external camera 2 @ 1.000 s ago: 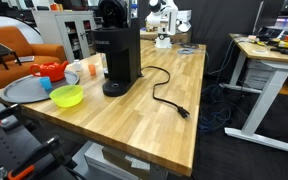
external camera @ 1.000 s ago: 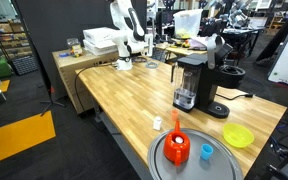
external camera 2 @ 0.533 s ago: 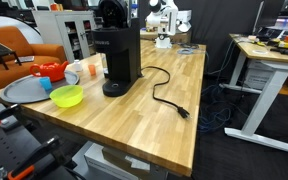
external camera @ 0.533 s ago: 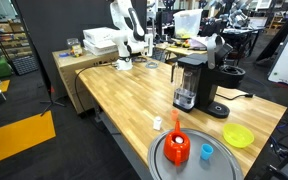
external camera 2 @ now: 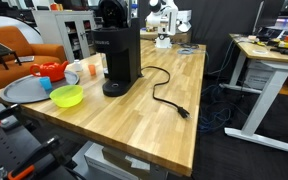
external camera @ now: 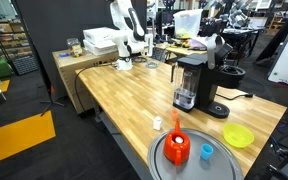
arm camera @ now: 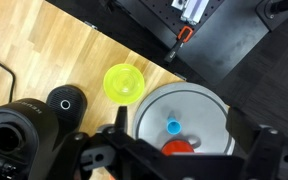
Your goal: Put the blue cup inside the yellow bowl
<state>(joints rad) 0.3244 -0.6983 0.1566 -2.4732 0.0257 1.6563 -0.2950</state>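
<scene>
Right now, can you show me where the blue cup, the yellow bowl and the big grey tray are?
The blue cup [arm camera: 173,126]: wrist view, on its open top.
The yellow bowl [arm camera: 123,83]: wrist view, on the middle of its inside.
The grey tray [arm camera: 199,108]: wrist view, on its bare floor beside the cup.

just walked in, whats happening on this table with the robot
Nothing is being held yet. The robot's tool hangs open and empty above the wooden table, looking down at it. The blue cup stands on the grey tray beside an orange-red vessel. The yellow bowl sits empty on the table next to the tray, so the cup is not yet in it.
</scene>
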